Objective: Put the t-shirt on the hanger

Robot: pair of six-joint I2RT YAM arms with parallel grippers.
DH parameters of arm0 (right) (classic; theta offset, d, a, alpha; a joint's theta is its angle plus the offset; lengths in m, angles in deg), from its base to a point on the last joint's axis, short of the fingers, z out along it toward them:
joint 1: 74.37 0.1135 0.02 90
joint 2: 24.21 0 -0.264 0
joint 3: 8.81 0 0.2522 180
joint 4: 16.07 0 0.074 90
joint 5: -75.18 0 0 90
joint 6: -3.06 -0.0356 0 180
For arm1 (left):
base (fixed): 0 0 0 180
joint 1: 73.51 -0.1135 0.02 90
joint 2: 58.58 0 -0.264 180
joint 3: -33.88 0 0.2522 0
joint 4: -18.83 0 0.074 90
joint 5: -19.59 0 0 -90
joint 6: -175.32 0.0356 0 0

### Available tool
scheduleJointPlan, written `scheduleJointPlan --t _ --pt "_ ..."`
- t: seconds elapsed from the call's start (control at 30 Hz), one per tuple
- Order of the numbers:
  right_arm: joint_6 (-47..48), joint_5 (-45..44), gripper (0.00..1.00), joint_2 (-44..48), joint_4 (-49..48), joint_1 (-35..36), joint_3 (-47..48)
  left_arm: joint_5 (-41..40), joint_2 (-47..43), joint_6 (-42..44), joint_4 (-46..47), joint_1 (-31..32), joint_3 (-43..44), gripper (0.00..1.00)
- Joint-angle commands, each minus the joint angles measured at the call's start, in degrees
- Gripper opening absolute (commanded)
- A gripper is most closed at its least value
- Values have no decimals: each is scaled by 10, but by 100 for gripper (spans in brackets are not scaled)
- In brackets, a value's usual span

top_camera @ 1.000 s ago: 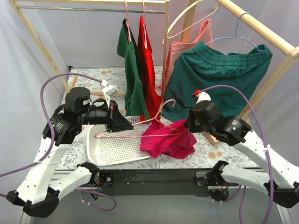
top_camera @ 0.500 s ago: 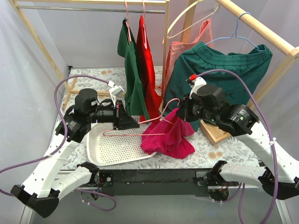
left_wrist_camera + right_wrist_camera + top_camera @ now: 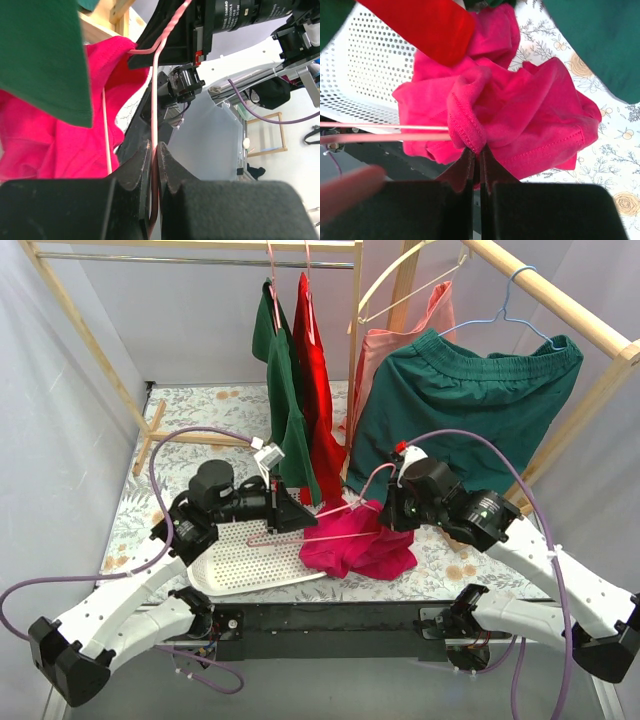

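The magenta-pink t-shirt hangs bunched over the table's front middle, half over a white perforated tray. My right gripper is shut on a fold of its hem and holds it up. The pale-pink wire hanger lies roughly level, its hook by the right wrist, one end inside the shirt. My left gripper is shut on the hanger's wire. In the left wrist view the t-shirt lies left of the wire. In the right wrist view the hanger's wires enter the cloth from the left.
A wooden rack frames the table. On it hang a dark green top, a red garment, a salmon garment, a dark green cloth, a cream-white hanger and a light-blue hanger. A wooden block sits at right.
Both arms have swung in toward the table's middle. The left gripper carried the hanger rightward into the shirt; the right gripper lifted the shirt's fold, then shifted it left over the hanger's end.
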Motion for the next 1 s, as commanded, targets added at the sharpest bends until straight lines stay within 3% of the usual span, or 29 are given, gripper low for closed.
scheduleJointPlan --t 0.0,0.3,0.47,0.63,0.83,0.97 --pt "-7 -11 4 48 -73 -8 -31 -80 0 -15 72 56 -22 0" --pt "-34 -45 11 126 -101 -10 -88 -178 8 -42 120 113 -56 0" --pt "-37 -47 26 145 -119 -10 -125 -193 43 -44 124 135 -48 0" --pt "-40 -44 51 156 -126 -11 -143 -216 61 -56 126 148 -47 0" --pt "-37 -51 60 191 -133 -11 -163 -232 60 -67 126 150 -52 0" --pt "-33 -43 66 215 -188 -11 -186 -229 75 -67 115 156 -40 0"
